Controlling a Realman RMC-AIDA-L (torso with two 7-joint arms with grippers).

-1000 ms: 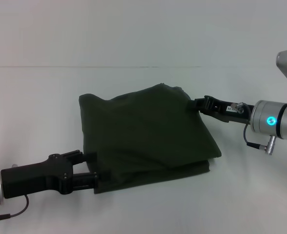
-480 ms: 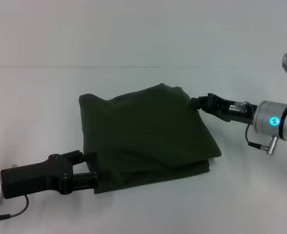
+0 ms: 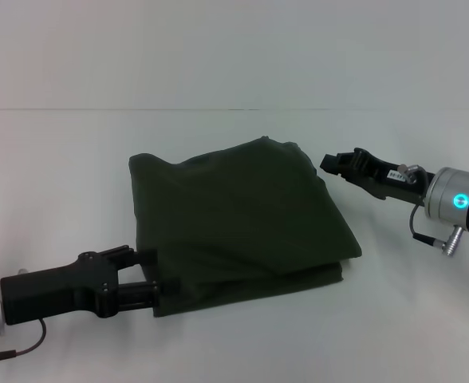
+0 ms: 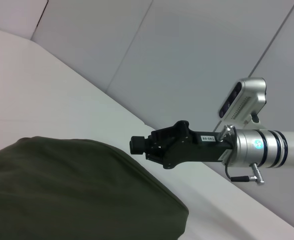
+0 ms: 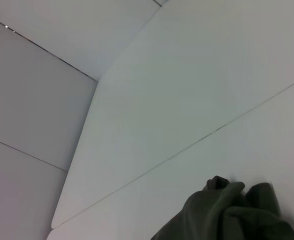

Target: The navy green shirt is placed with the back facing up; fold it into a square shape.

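the left gripper (image 3: 156,286) is sitting at the shirt's near left corner, its jaws wide open. the right gripper (image 3: 330,162) is hanging just off the far right corner, not touching; i cannot tell its jaws' state. the navy green shirt (image 3: 238,219) is lying folded mid-table (image 3: 234,351), between both arms.

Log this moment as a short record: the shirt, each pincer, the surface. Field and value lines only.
shirt: navy green shirt, folded into a rough layered square, lying flat
left pincer: left pincer at the shirt's near left corner, hovering above the fabric
right pincer: right pincer just off the shirt's far right corner, apart from the cloth
surface: white table
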